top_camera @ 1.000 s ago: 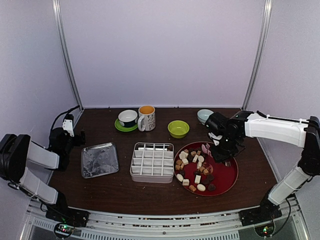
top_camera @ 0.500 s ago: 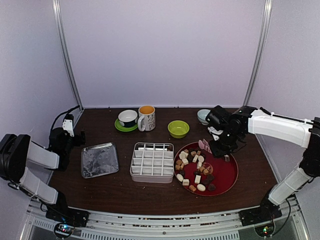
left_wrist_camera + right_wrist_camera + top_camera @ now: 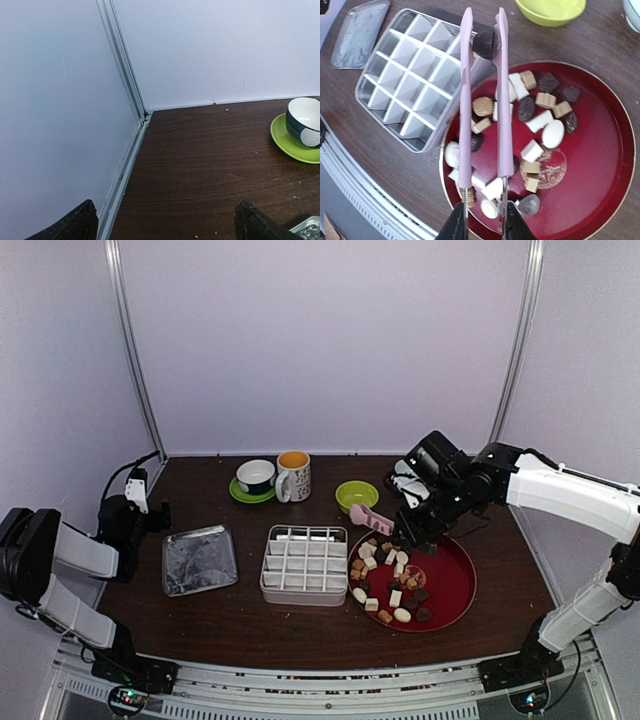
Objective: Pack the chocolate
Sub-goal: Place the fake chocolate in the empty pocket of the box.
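right gripper [image 3: 484, 226]: clamped on the pink tongs [image 3: 465, 100]; their tips pinch one dark chocolate [image 3: 484, 44], upper centre, at the divided box [image 3: 380, 80] rim
other chocolate [image 3: 540, 120]: on red plate [image 3: 605, 170], centre right
left gripper [image 3: 167, 227]: wide open, empty
risk: pinch may slip; piece could hit a divider, bounce out

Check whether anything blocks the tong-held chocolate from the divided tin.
Nothing visible does. The chocolate, pinched in the pink tongs held by the right tool, hangs at the rim of the divided tin; its cells stand open.
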Controlling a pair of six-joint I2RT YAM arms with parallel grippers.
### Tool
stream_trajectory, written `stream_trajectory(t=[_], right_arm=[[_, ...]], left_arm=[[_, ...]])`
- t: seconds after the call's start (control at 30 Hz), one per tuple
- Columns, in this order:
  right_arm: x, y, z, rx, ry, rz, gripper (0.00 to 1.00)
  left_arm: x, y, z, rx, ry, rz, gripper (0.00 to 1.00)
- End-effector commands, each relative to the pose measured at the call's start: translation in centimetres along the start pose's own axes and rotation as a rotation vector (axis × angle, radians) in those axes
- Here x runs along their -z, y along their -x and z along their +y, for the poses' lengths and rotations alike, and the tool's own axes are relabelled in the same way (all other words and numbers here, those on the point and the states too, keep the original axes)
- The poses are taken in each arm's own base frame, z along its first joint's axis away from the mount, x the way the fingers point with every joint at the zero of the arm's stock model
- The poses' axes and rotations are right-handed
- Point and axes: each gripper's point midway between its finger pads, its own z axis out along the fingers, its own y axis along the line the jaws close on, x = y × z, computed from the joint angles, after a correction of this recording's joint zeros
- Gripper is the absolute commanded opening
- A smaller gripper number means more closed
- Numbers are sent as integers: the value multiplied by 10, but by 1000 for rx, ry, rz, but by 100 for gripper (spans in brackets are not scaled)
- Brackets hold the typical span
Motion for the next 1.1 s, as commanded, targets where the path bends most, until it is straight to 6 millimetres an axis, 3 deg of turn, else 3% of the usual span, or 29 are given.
stream_trajectory(t=[0.0, 0.4, 0.8, 1.07], right_arm=[[5, 31, 46, 78, 133, -100, 22], [-38, 56, 78, 111, 132, -108, 22], [-54, 57, 64, 127, 38, -87, 26], [-49, 61, 63, 120, 33, -107, 33]], left_arm=[[-1, 18, 4, 0, 8, -66, 98], [-1, 18, 5, 0, 12, -67, 98], [-1, 18, 5, 0, 12, -67, 98], [-1, 18, 4, 0, 10, -67, 98]])
